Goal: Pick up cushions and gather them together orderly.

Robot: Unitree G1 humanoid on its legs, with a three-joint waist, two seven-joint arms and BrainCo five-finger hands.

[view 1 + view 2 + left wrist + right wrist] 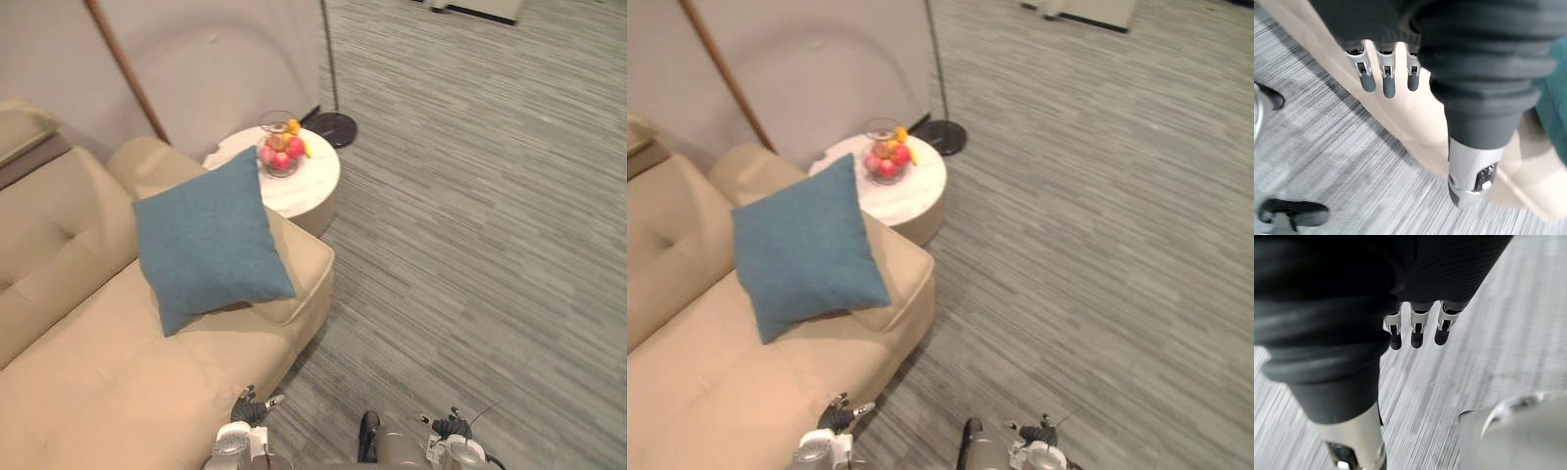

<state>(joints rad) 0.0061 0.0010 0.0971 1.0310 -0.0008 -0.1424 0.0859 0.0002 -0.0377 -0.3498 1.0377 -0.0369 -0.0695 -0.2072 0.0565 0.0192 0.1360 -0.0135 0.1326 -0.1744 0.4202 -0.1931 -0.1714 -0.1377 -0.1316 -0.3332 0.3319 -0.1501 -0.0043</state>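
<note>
Left hand (1385, 81) and right hand (1417, 330) hang empty, fingers straight and relaxed, above the floor. One blue cushion (209, 240) leans against the armrest of the sofa (78, 382), untouched, so the gathering seems not yet begun.

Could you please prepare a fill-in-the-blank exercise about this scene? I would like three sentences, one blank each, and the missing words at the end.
1. The cushion leaning on the beige sofa is ____ in colour.
2. The glass bowl on the round side table is filled with ____.
3. The left hand and the right hand hang down with straight fingers and hold ____.

Missing words: blue; fruit; nothing.
</note>
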